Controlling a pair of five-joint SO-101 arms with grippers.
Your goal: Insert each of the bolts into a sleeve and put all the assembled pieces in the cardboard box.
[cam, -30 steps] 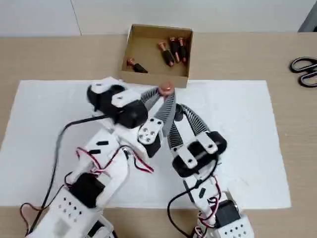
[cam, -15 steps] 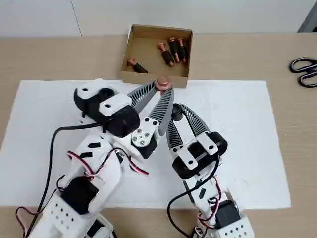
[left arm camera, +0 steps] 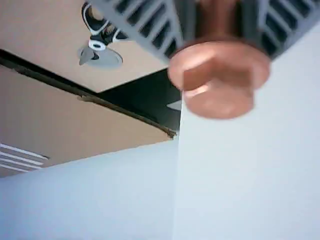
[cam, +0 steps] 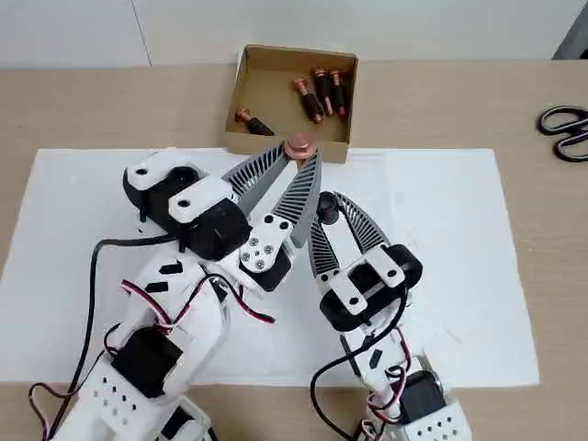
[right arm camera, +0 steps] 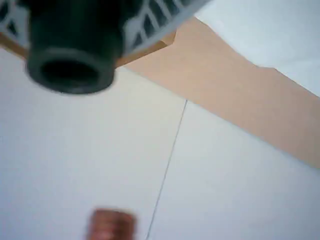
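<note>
White paper sheet (cam: 441,276) on a wooden table; left gripper (cam: 301,158) closed on a copper bolt (cam: 300,147), just short of the cardboard box (cam: 241,83); right gripper (cam: 327,204) clamps a black sleeve (cam: 324,211) just behind; bolt lies box-ward of the sleeve's open end.

Both arms forward, side by side; left hand (cam: 301,158) tight on a bolt (left arm camera: 220,75), right hand (cam: 327,209) tight on a sleeve (right arm camera: 75,35).

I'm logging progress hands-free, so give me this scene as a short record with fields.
left gripper: shut on a bolt, by the box's front wall
right gripper: shut on a black sleeve
bolt and sleeve: apart, not joined
box: four assembled pieces inside
also on table: white sheet, scissors
</note>
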